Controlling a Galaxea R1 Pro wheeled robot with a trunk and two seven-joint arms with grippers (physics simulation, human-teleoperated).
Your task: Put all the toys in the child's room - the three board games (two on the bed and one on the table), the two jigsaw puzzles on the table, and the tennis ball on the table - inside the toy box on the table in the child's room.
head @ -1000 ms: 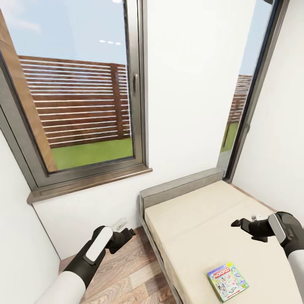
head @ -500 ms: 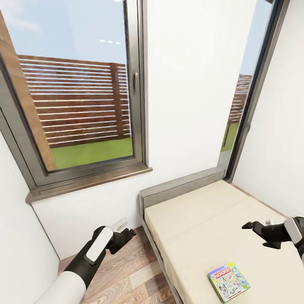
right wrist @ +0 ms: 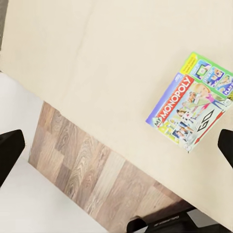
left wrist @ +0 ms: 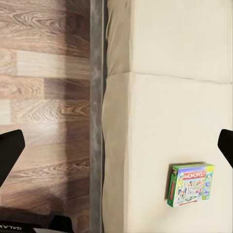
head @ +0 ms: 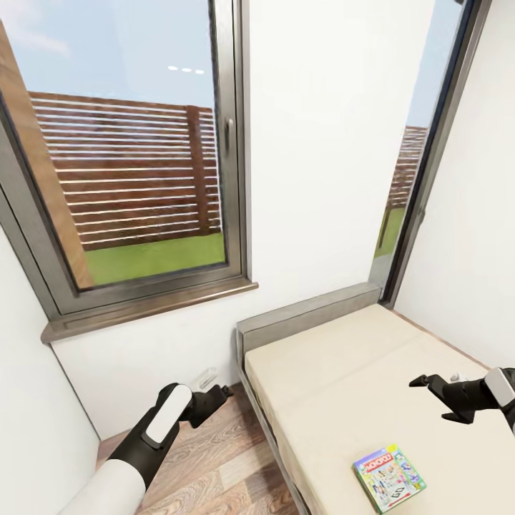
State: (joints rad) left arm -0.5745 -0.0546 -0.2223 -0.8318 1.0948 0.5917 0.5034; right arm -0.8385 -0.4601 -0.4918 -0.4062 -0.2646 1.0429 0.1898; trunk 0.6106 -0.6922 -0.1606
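One board game, a green box with a red MONOPOLY band, lies flat on the cream bed near its front edge. It also appears in the left wrist view and the right wrist view. My right gripper hovers open above the mattress, up and to the right of the box, holding nothing. My left gripper hangs open over the wood floor beside the bed, also holding nothing. The table, toy box, jigsaw puzzles and tennis ball are out of view.
A grey bed frame rims the mattress at the wall end. Two tall windows flank a white wall. A strip of wood-plank floor runs between the bed and the left wall.
My right gripper has moved right and slightly down over the mattress, mostly in the first half second. The left arm and the board game have stayed put.
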